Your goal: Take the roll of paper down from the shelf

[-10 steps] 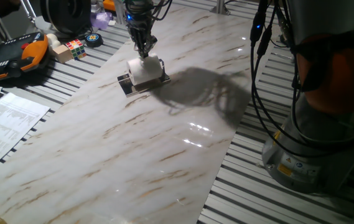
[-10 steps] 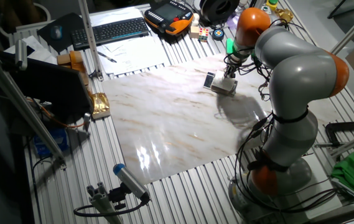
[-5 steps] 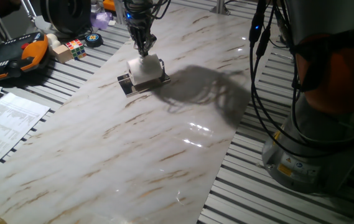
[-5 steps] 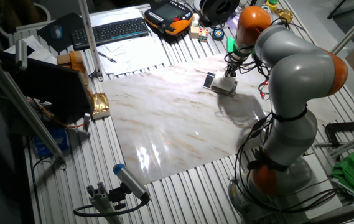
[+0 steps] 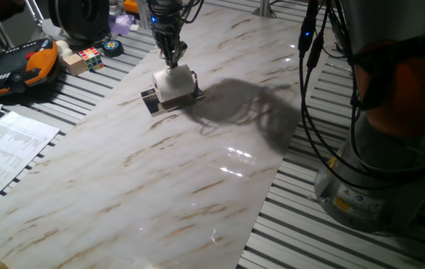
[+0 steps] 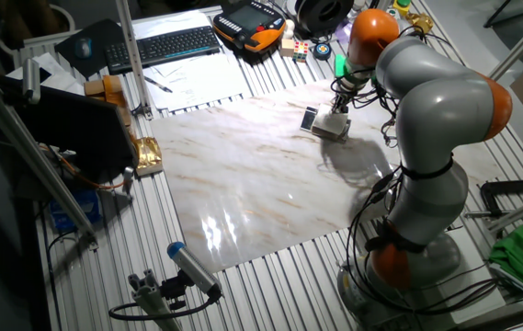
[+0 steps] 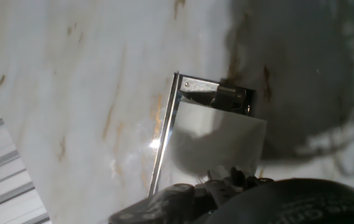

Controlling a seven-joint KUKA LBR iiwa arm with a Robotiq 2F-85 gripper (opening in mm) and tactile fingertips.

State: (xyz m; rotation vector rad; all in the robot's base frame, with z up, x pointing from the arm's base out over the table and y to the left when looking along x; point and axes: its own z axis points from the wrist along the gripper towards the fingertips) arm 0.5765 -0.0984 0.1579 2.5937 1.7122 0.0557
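Roll of paper (image 5: 174, 83) – white, cylindrical – on shelf (image 5: 151, 100), gripper (image 5: 171, 63) above

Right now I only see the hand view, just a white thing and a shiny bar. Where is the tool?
Observer: One fixed view shows the tool right at the top of the roll of paper. I cannot tell if it is gripping.
Operator: Is the roll up on the shelf?
Observer: Yes, it sits on the shelf, which stands on the marble board.
Operator: Could I bump anything nearby?
Observer: The nearest things are a colourful cube and a black-and-orange case. Both are off the board and apart from the shelf.
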